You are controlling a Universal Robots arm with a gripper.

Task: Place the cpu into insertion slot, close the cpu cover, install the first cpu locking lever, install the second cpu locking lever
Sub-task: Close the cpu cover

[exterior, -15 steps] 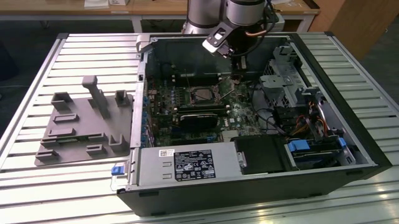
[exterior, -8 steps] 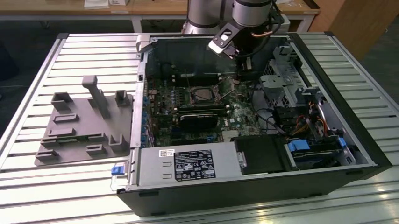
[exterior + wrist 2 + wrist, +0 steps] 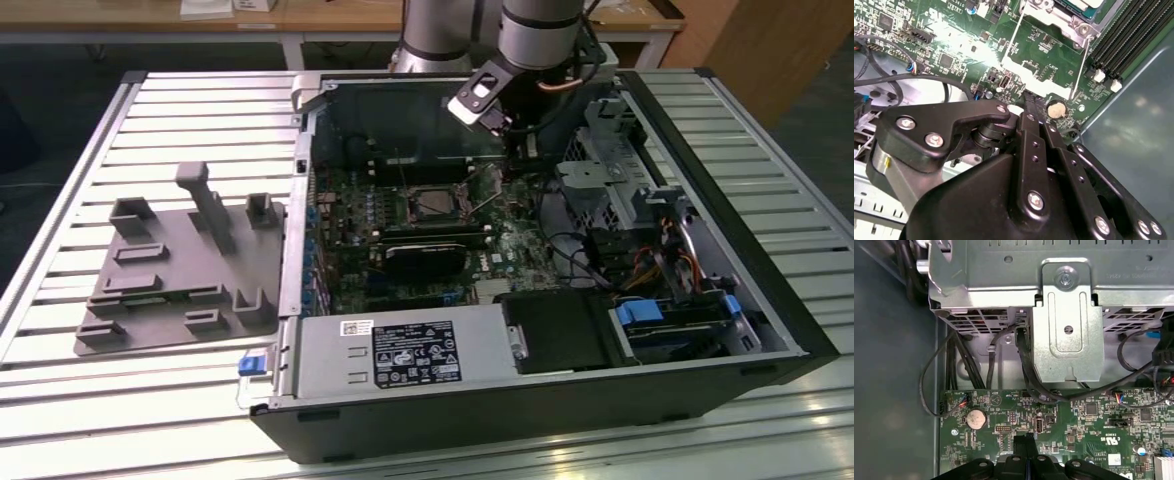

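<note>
On a slatted metal desk point(image 3: 147, 400), with wooden furniture point(image 3: 761, 40) behind, an open computer case point(image 3: 534, 420) lies beside a grey moulded tray point(image 3: 174, 270). Inside, the slot point(image 3: 431, 205) sits mid-motherboard, silvery-centred, just to the exterior view's left of the arm point(image 3: 541, 30). The second wrist view shows the pincer point(image 3: 1026, 98), fingers together, close above the board near a coin battery point(image 3: 1055, 109) and two thin wire levers point(image 3: 1014, 35). The first wrist view adds a metal drive cage point(image 3: 1069, 315) and black cables point(image 3: 1026, 370).
</note>
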